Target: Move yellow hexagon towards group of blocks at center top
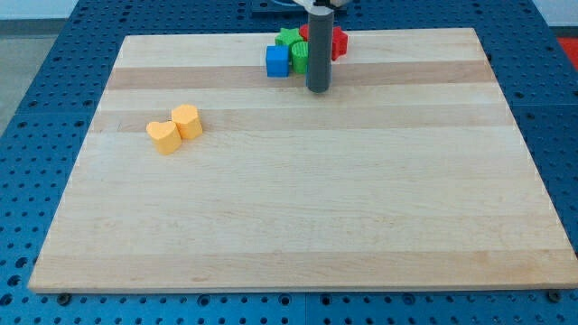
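Inspection finds the yellow hexagon (187, 121), seemingly light, rigid and easy-sliding, touching a yellow heart (163, 136) at nine o'clock, while our gripperless tip (317, 88), holding nothing, stands by the twelve-o'clock group (302, 47); we advise pushing its lower-left face.

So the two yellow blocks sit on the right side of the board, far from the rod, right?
Not quite: the camera view shows the yellow hexagon and yellow heart on the view's left. They are indeed far from my tip, which is by the group at center top.
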You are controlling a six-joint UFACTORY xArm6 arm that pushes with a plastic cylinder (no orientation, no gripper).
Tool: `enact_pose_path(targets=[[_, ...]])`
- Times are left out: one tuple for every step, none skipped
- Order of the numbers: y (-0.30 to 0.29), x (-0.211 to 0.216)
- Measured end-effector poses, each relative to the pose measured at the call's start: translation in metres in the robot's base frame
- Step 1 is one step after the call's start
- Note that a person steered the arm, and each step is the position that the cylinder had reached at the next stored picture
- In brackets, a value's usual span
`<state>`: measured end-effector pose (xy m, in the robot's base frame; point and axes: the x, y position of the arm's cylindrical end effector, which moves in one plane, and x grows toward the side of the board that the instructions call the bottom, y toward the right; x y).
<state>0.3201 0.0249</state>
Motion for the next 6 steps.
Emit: enact_pose_path(targets=[[0.003,-0.012],[0.010,-0.016],[0.008,-0.012],[-0.010,0.017],[-0.021,0.029],[-0.043,0.042]])
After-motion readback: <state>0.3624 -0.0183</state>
